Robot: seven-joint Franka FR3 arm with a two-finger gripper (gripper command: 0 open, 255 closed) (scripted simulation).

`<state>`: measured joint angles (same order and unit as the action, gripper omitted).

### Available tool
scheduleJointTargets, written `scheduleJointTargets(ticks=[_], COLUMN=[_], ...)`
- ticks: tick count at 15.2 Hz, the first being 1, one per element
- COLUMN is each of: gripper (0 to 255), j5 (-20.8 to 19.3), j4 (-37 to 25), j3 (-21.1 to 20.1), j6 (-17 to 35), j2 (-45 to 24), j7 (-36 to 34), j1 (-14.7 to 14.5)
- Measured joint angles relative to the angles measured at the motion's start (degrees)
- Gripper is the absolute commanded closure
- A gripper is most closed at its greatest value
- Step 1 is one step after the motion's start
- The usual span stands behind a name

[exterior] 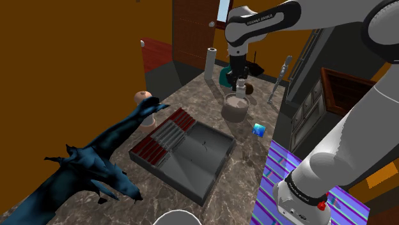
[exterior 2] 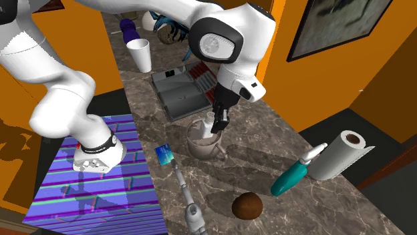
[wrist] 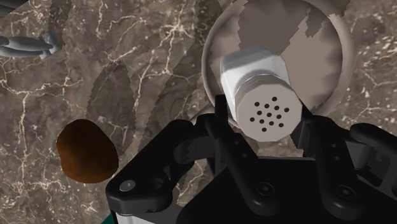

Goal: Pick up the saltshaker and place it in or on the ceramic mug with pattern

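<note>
My black gripper (exterior: 241, 80) is shut on a white saltshaker (wrist: 261, 95) with a perforated cap, clasped between both fingers. It hangs just over the mouth of a beige-brown mug (exterior: 234, 107) that stands on the marble counter. In the wrist view the shaker's body lies within the mug's rim (wrist: 213, 44), with the mug's patchy brown inside behind it. In the second exterior view the gripper (exterior 2: 217, 125) reaches down to the top of the mug (exterior 2: 200, 145), and the shaker's lower end is hidden behind the rim.
A grey open tray (exterior: 198, 156) with red and grey slatted sections lies nearer the stand. A dark blue dragon-like figure (exterior: 96, 166) sprawls beside it. A paper towel roll (exterior 2: 337, 155), a teal bottle (exterior 2: 289, 179), a brown ball (exterior 2: 247, 205) and a small blue cube (exterior 2: 164, 154) ring the mug.
</note>
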<state>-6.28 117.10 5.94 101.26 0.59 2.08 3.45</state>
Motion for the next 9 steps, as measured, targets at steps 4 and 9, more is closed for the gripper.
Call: scheduleJointTargets(ticks=[4, 9], gripper=[255, 0], j5=[0.0, 0.0], j4=[0.1, 0.1], j3=[0.0, 0.0], j6=[0.2, 0.2], j2=[-0.1, -0.1], j7=[0.0, 0.0], j1=[0.0, 0.0])
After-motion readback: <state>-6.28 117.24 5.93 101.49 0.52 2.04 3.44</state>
